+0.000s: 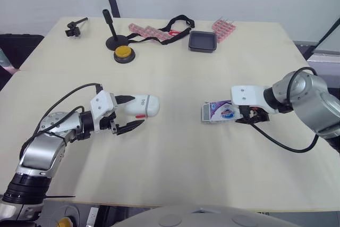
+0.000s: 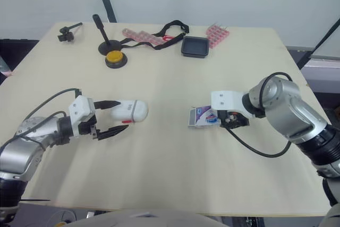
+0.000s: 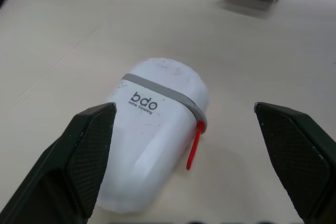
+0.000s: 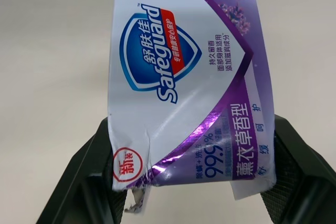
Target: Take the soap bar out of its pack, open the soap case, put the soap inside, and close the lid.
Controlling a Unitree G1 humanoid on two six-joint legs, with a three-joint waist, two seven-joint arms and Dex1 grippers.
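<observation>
The soap pack (image 1: 219, 112) is held up off the table (image 1: 175, 174) on your right side, and the right gripper (image 1: 247, 115) is clamped on its near end. In the right wrist view a black finger (image 4: 97, 182) presses on each long edge of the printed wrapper. The corner by the fingers looks torn and creased. The far end, facing the middle of the table, shows a grey flap that seems to stand open. You cannot tell from here whether the bar is inside.

The step in hand looks like getting the bar out. Grip the pack firmly but do not crush it, since a squeezed carton would probably pinch the bar. Tilt the open end down over bare table so the soap can slide out, well apart from the clutter at the far edge.

The soap case (image 3: 152, 135) is a white shell with a grey band (image 3: 163, 90) and a red tab (image 3: 194, 145). It lies on its side on your left, with its lid on. The left gripper (image 1: 138, 110) has its fingers spread wide around it. One finger is just beside the shell and the other stands apart, so nothing is gripped. Pack and case are well apart, with open table between them.
</observation>
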